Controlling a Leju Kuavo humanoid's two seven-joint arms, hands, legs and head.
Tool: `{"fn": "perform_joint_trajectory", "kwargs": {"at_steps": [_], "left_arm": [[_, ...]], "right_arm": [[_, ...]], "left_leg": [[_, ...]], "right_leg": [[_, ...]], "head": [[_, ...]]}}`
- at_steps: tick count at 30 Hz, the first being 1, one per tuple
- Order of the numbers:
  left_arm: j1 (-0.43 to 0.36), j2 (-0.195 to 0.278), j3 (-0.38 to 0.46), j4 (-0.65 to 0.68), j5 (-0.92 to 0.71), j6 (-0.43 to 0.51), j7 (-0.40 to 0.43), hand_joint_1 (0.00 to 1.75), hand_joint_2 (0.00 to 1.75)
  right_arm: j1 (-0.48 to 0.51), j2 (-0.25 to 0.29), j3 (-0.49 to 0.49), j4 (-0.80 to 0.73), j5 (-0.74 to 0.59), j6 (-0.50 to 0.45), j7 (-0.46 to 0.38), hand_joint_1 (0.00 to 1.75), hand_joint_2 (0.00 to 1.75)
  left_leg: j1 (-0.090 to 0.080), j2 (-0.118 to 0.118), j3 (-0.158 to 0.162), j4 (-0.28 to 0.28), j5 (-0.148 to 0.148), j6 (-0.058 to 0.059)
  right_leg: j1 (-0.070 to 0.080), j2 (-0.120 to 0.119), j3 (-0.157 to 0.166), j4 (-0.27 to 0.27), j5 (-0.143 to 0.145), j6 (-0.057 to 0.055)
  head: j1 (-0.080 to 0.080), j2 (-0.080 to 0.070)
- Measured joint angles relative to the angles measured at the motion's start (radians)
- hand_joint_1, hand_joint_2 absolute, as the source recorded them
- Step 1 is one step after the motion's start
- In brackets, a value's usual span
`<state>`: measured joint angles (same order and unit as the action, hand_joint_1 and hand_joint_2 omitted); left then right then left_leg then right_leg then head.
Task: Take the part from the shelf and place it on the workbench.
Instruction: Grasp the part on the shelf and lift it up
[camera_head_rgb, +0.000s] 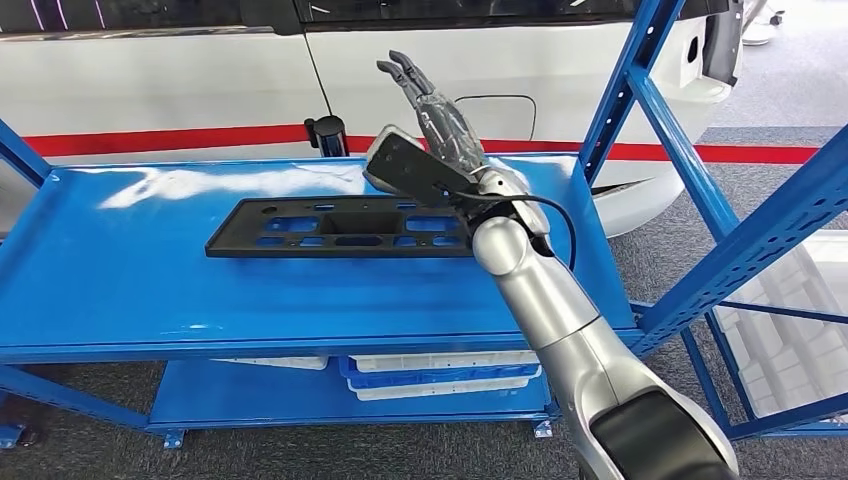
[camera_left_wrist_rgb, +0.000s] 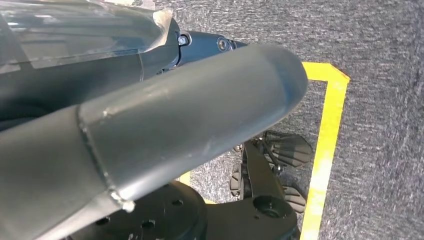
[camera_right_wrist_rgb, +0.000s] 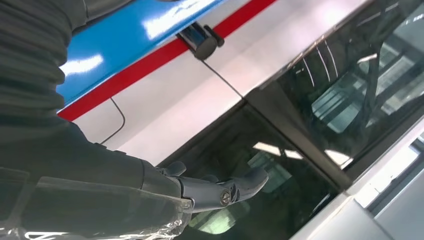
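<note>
1. Head view: the flat black plastic part with rectangular cut-outs (camera_head_rgb: 345, 228) lies on the top board of the blue metal shelf (camera_head_rgb: 120, 270), right of its middle. The right hand (camera_head_rgb: 440, 120) is raised above the part's right end, its fingers straight and spread, holding nothing. A white car with a red stripe (camera_head_rgb: 180, 90) stands behind the shelf. White trays (camera_head_rgb: 440, 378) sit on the lower board.
2. Left wrist view: the left hand (camera_left_wrist_rgb: 150, 130) hangs over grey carpet (camera_left_wrist_rgb: 380, 75) marked with yellow tape (camera_left_wrist_rgb: 330, 115); whether its fingers are apart or curled I cannot tell.
3. Right wrist view: the right hand's fingers (camera_right_wrist_rgb: 215, 189) reach out, empty, before the car's dark window (camera_right_wrist_rgb: 320, 100).
</note>
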<state>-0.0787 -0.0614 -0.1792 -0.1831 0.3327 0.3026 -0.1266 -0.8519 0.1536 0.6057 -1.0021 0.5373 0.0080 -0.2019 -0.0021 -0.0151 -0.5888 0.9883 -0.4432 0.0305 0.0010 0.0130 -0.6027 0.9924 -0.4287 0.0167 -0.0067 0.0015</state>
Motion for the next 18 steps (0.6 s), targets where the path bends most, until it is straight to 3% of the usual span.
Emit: {"fn": "perform_joint_trajectory", "kwargs": {"at_steps": [12,18], "left_arm": [[0.013,-0.006,-0.002,0.0,-0.02,0.016,0.024,0.0,0.0],[0.013,-0.008,-0.004,0.0,-0.022,0.012,0.024,0.0,0.0]], "right_arm": [[0.171,-0.055,0.299,-0.13,0.185,0.014,0.007,0.0,1.75],[0.202,-0.07,0.377,-0.124,0.218,-0.02,0.019,0.0,1.75]], "left_leg": [[0.002,0.0,0.001,-0.001,-0.004,-0.007],[0.002,0.0,0.001,-0.001,-0.004,-0.007]], "right_leg": [[0.002,0.001,0.0,0.0,-0.003,-0.005],[0.001,0.0,0.001,0.0,-0.003,-0.005]], "head": [[0.001,0.0],[0.001,0.0]]}}
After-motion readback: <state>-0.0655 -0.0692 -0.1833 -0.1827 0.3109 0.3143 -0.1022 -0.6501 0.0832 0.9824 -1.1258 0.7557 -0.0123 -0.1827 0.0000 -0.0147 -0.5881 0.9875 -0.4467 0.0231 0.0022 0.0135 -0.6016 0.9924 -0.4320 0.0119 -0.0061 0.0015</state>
